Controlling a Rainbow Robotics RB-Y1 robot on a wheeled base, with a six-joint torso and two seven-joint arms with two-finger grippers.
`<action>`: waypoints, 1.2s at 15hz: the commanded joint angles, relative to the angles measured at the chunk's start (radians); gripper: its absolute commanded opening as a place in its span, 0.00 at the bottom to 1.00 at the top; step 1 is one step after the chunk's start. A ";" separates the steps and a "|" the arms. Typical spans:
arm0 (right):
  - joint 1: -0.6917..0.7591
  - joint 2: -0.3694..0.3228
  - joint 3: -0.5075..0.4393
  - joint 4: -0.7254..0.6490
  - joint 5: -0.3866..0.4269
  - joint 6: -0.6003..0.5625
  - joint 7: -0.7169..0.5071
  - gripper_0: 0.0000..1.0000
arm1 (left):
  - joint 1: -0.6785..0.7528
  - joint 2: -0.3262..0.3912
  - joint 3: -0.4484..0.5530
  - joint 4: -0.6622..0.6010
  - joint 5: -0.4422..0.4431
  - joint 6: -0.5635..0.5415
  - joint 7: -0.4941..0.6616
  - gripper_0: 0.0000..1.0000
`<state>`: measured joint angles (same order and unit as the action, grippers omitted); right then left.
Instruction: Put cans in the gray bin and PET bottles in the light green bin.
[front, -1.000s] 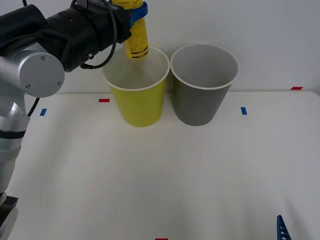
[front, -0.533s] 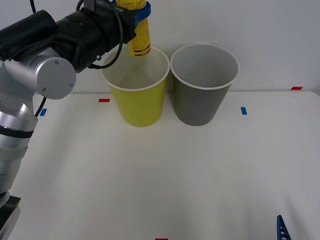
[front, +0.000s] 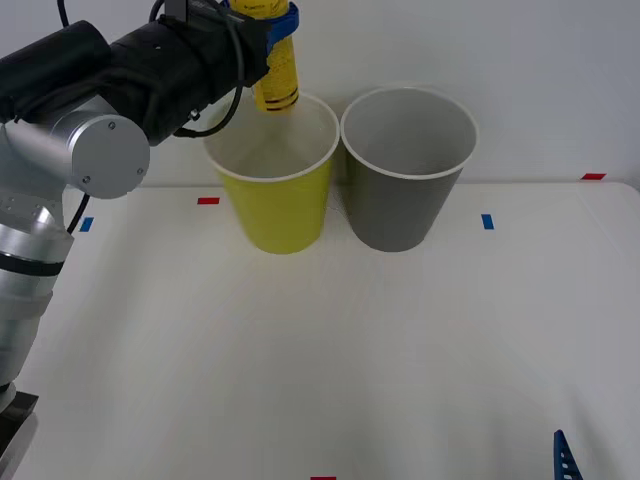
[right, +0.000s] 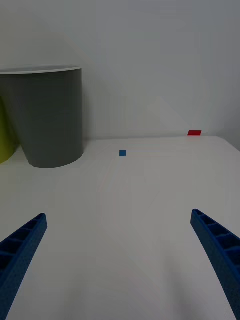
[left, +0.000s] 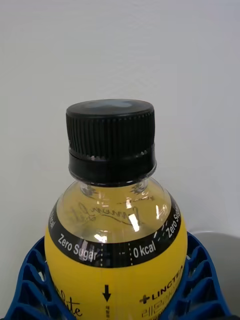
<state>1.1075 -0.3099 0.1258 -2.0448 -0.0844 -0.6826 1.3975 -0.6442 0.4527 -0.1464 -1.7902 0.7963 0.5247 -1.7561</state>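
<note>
Over the last second the left gripper (front: 277, 20) has held the bottle (front: 275, 75) nearly still; it hangs above the far rim of the green bin (front: 275, 205), so release looks close. Fingers are clamped round the bottle's body, its lower end hanging below them. Right gripper (right: 120, 260) idles spread wide, near right, gray bin (front: 405, 190) beyond it.

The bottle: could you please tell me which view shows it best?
The left wrist view: the bottle fills it, black cap and yellow label plain, ribbed blue fingers on both sides. The front view shows only its lower part, above the green bin.
</note>
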 joint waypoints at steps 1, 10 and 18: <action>0.000 0.000 0.000 0.000 0.000 0.000 0.000 1.00 | 0.000 0.008 0.001 -0.001 0.000 0.000 0.004 0.03; 0.000 0.000 0.000 0.000 0.000 0.000 0.000 1.00 | 0.000 0.014 0.001 -0.001 -0.008 0.000 0.018 1.00; 0.000 0.000 0.000 0.000 0.000 0.000 0.000 1.00 | 0.094 0.077 0.007 -0.107 0.034 0.000 0.018 1.00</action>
<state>1.1075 -0.3099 0.1258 -2.0448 -0.0844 -0.6826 1.3975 -0.5915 0.4996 -0.1444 -1.8542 0.8162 0.5245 -1.7380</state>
